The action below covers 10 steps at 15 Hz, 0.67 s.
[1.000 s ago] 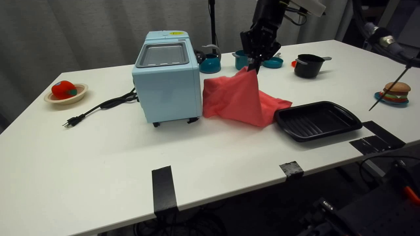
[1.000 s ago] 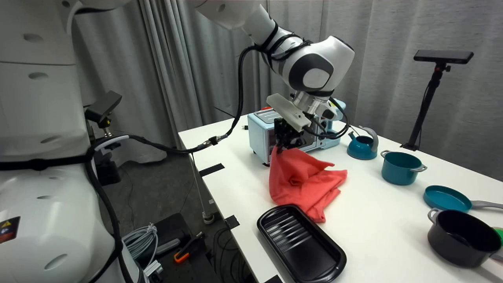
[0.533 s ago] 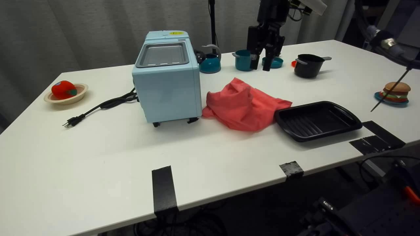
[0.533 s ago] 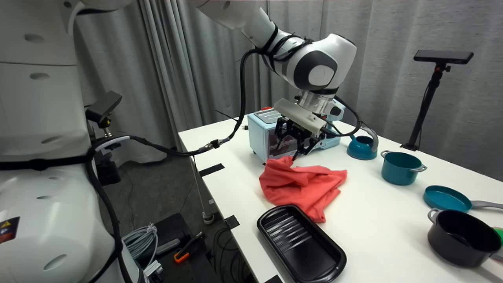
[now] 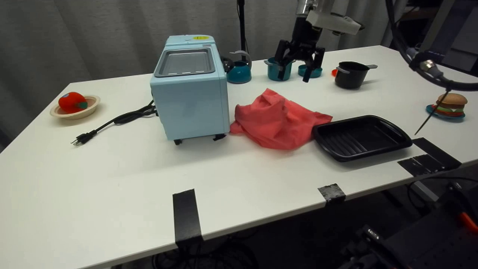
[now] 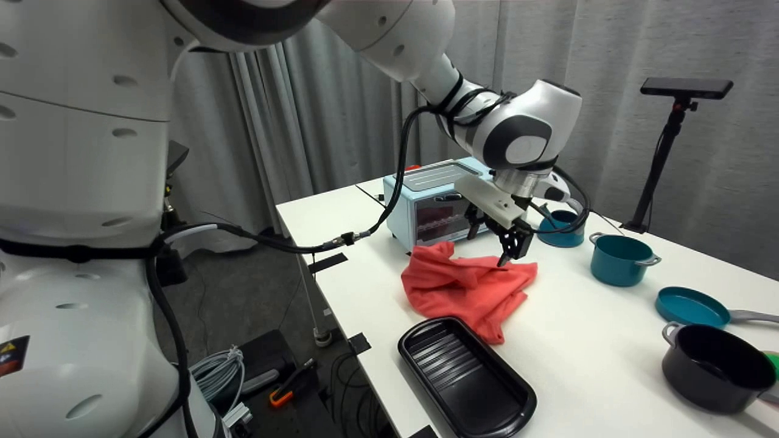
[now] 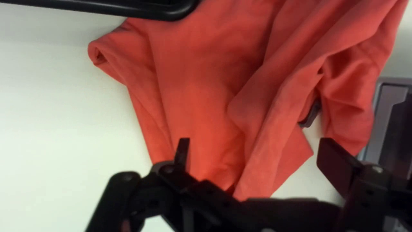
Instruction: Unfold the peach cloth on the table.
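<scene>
Cloth — partly behind hand in wrist view.

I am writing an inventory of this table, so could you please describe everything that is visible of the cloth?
The cloth looks like plain, soft coral-red fabric. It lies crumpled on the white table, its layers folded over one another, one part bunched up beside the light-blue toaster oven. Another side borders the black tray; whether it touches either, I cannot tell. The open tool does not grip it.
</scene>
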Motion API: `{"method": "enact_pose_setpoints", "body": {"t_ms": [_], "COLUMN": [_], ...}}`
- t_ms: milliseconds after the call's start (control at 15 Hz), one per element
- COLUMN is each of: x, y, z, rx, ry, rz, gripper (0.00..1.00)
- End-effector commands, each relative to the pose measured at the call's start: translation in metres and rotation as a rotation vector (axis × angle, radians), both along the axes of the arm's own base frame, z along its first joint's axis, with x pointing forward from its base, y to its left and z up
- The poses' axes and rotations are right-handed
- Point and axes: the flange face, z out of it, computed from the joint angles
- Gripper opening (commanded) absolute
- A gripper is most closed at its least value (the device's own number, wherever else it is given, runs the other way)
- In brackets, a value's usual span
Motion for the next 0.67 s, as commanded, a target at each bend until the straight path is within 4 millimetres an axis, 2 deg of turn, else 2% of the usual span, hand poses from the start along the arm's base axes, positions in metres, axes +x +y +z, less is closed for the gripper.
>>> {"method": "enact_pose_setpoints", "body": {"t_ms": [0,333,600], "x": [0.021,0.022,0.022], "y": [0.004,0.020,0.031], "z": [-0.043,-0.096,-0.128], "rx": [-0.081,-0.159,-0.210], "ry": [-0.012,0.010,0.055], "rz": [-0.150,-0.288,-0.362], "gripper": [1.00,1.00,1.00]}}
